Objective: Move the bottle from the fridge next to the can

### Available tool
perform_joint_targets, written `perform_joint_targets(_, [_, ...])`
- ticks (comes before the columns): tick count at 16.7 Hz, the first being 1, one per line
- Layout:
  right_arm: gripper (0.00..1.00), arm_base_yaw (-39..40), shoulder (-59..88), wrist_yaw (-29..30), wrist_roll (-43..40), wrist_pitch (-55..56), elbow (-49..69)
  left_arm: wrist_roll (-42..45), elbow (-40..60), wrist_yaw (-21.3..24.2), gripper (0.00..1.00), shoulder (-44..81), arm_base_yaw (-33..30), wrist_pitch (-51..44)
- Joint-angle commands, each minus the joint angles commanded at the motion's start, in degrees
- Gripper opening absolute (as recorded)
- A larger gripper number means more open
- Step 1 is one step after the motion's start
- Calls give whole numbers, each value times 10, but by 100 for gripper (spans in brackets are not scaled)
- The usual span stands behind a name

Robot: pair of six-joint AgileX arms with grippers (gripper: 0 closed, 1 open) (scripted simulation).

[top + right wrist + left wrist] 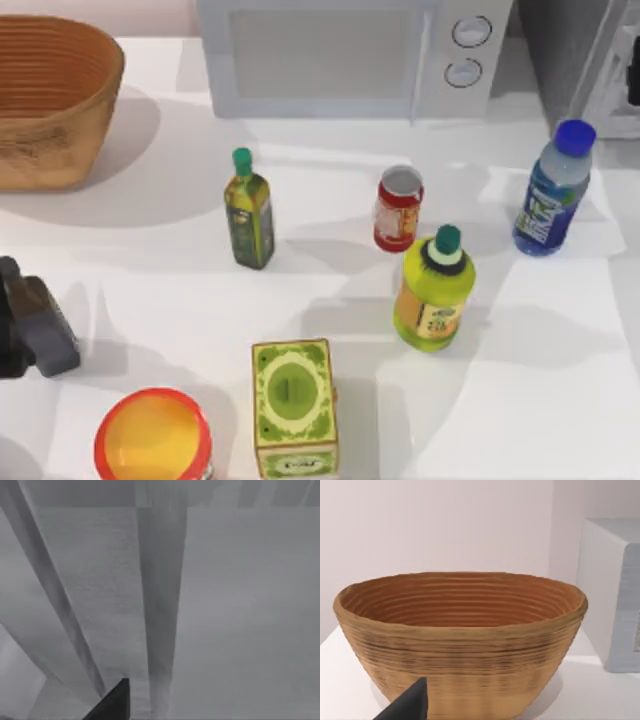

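Bottle standing on the worktop, right of the can.
Our left hand [35,330] is parked at the worktop's [520,400] left edge; whether either hand is open we cannot tell. The bottle [550,190] stands upright near the fridge [590,50], apart from the can [398,208].

Kitchen counter, microwave [350,55], fridge [585,60], oil bottle [248,212]

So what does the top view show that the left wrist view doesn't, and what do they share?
Top view alone: the water bottle standing at the right by the fridge, apart from the red can; the oil bottle, the fat yellow-green bottle, the green carton, the red tub, and the left arm parked at the left edge.
Left wrist view alone: a dark fingertip of its gripper.
Both: the basket and the microwave on the white table.
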Motion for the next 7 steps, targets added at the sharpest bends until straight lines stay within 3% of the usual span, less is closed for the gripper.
perform_joint_targets(7, [100, 2, 81, 1, -1, -21, 112, 0, 0, 0, 100, 0, 0, 0])
